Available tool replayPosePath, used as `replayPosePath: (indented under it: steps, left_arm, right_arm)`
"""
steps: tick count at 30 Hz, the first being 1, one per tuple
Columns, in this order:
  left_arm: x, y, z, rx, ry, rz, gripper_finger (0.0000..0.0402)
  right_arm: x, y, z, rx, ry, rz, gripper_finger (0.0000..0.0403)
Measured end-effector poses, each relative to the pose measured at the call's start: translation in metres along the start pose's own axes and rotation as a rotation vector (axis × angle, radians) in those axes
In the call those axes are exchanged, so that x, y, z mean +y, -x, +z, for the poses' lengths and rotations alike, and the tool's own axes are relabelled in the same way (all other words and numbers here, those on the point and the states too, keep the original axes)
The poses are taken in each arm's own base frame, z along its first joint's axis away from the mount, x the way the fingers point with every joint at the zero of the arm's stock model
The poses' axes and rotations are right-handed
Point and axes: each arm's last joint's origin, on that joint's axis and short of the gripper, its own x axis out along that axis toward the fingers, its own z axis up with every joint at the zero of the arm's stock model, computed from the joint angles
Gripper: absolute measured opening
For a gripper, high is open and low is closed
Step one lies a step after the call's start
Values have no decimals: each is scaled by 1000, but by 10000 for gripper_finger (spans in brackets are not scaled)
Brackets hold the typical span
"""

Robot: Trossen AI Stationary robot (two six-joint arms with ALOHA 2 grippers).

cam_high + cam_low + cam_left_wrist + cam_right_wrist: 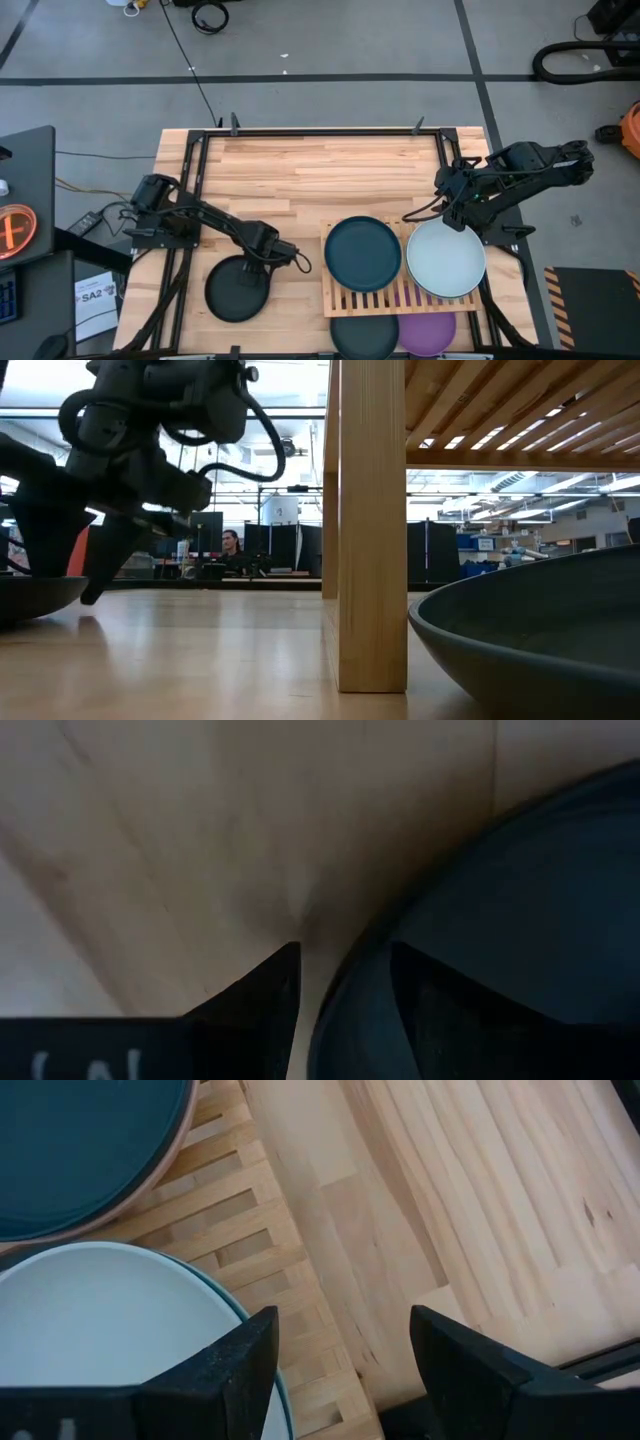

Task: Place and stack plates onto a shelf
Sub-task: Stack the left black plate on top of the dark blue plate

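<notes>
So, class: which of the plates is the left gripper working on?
The black plate, lying alone on the table left of the shelf. The open left gripper straddles its rim; every other plate sits on or under the shelf.

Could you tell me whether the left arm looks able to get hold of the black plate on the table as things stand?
Probably yes. The left gripper is already at the far rim of the black plate, fingers open with one on each side of the rim in the left wrist view, and nothing lies between or on the plate.
</notes>
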Motion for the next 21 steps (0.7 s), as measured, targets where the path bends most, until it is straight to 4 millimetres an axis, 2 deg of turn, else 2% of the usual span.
replayPosePath:
  steps: [5,17,21]
  left_arm:
    - [0,-3,1,13,-22,-6,152]
    - [0,-3,1,12,-36,-14,69]
    - [0,-3,1,10,-37,-20,54]
  right_arm:
    - [0,0,0,0,0,0,232]
    - [0,0,0,0,0,0,232]
    - [0,0,0,0,0,0,232]
